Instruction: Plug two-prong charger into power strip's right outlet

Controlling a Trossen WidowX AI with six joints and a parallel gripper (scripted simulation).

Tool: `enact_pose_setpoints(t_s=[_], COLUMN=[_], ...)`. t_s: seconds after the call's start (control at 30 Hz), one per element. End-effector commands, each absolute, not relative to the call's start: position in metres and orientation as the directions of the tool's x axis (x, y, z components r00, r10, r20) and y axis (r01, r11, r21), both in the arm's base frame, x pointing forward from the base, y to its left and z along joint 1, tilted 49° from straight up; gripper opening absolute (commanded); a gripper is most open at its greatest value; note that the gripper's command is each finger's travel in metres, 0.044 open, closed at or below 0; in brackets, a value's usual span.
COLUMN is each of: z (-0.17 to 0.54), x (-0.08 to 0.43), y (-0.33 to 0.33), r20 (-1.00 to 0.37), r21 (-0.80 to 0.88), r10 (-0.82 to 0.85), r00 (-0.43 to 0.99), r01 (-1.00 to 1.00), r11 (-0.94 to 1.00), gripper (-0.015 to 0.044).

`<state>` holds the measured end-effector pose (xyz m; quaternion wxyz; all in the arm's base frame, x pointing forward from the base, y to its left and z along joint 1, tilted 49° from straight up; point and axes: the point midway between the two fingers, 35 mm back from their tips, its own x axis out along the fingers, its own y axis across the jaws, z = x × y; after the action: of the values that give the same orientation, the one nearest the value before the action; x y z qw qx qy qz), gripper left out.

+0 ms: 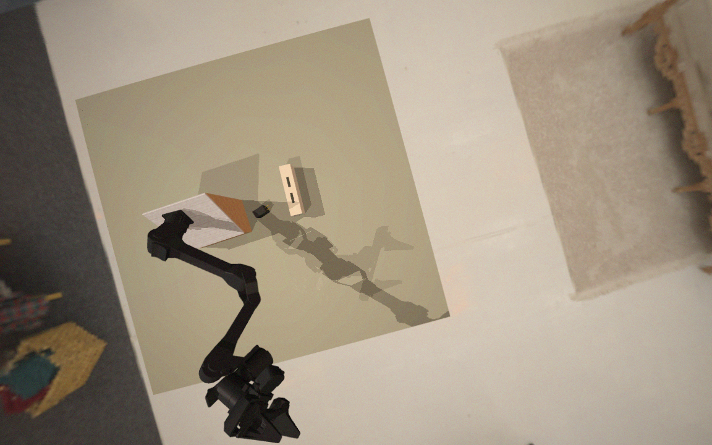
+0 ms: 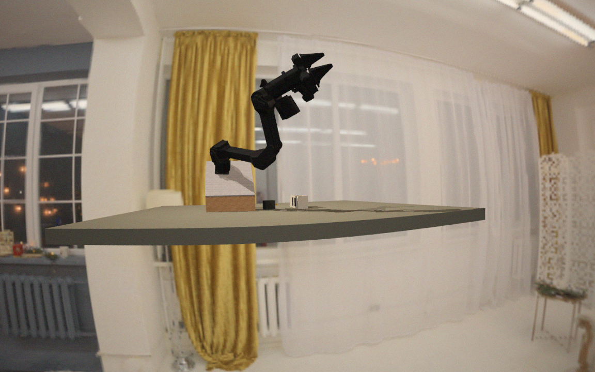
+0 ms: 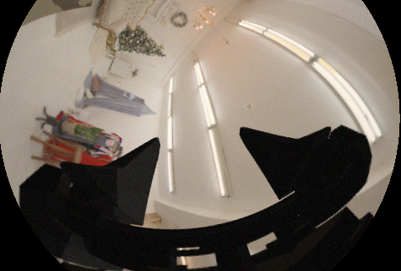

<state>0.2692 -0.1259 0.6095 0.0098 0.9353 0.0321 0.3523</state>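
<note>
The small black charger (image 1: 261,211) (image 2: 268,204) lies on the table between the arm's base block and the power strip, its prongs toward the strip. The cream power strip (image 1: 297,205) (image 2: 301,202) has two dark outlets facing the charger's side. My gripper (image 1: 289,436) (image 2: 328,60) (image 3: 200,136) is open and empty. It is high above the table, tilted upward, and in the top view it shows past the table's near edge, far from charger and strip. The wrist view shows only room and ceiling between the fingers; charger and strip are out of that view.
The arm stands on a sloped block (image 1: 229,211) (image 2: 230,203) with a white top and brown side, close beside the charger. The olive table top (image 1: 314,72) (image 2: 119,221) carries the arm's shadow across its right part. A corner of it shows at the wrist view's upper left.
</note>
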Motion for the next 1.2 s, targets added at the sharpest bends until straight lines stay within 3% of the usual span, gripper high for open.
enact_pose_setpoints(t_s=[0.0,0.67,1.17], z=[0.624,0.663,0.654], x=[0.240,0.116,0.070], y=[-0.114,-0.022,0.063], r20=[0.701,0.816,0.794], r21=[0.118,0.453,0.604], r10=[0.085,0.230,0.359], r00=[0.708,0.531,0.490], r01=[0.003,-0.340,-0.568], r11=[-0.993,-0.824,-0.559], gripper=[0.0440,0.0440,0.0440])
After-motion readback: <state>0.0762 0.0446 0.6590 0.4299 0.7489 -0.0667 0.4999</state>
